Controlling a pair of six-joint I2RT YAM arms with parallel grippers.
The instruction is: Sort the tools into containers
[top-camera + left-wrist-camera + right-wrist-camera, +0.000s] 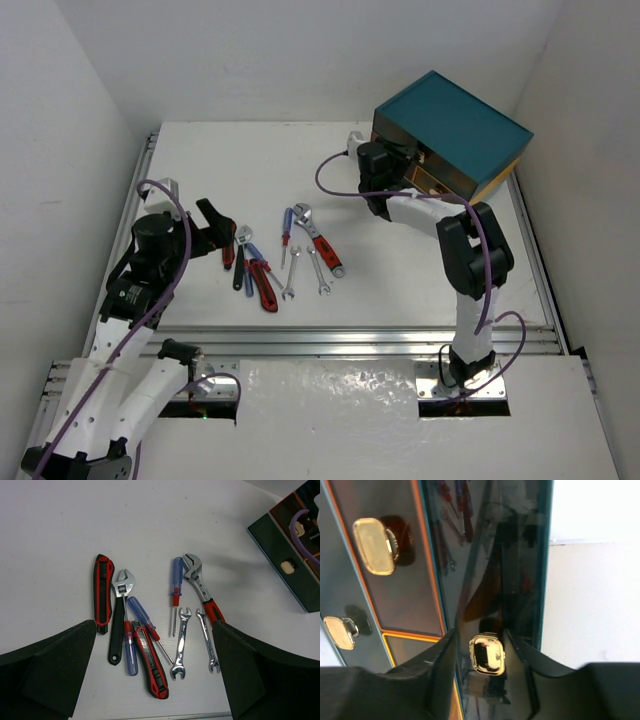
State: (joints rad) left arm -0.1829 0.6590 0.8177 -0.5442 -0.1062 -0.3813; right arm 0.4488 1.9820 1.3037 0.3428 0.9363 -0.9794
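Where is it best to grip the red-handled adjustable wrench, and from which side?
Hold the red-handled adjustable wrench by its steel shank, from straight above. It lies flat, with both sides free there; a slim spanner crowds the red handle.

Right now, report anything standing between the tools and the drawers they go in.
The drawers themselves: every front visible on the teal-topped chest looks shut, so no tool can enter yet. The right gripper straddles one cream knob. Nothing lies between the open left gripper and the tools.
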